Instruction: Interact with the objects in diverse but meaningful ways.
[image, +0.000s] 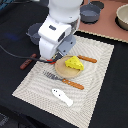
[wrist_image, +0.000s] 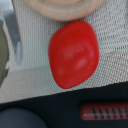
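black table (image: 107, 95) | striped mat (image: 97, 62) centre frame | sausage stick (image: 27, 61) at mat's left edge | grey pot (image: 34, 31), partly hidden, upper left

You'll find no readable text, label, brand, number or sign in either view. The tomato (wrist_image: 74, 54), cheese (image: 75, 63), fish (image: 62, 96) and mat (image: 102, 70) are plain, and the robot's white casing (image: 56, 31) shows no marking you could read.

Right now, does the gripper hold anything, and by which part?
It holds nothing. The red tomato lies just below the wrist camera, but no fingers are visible.
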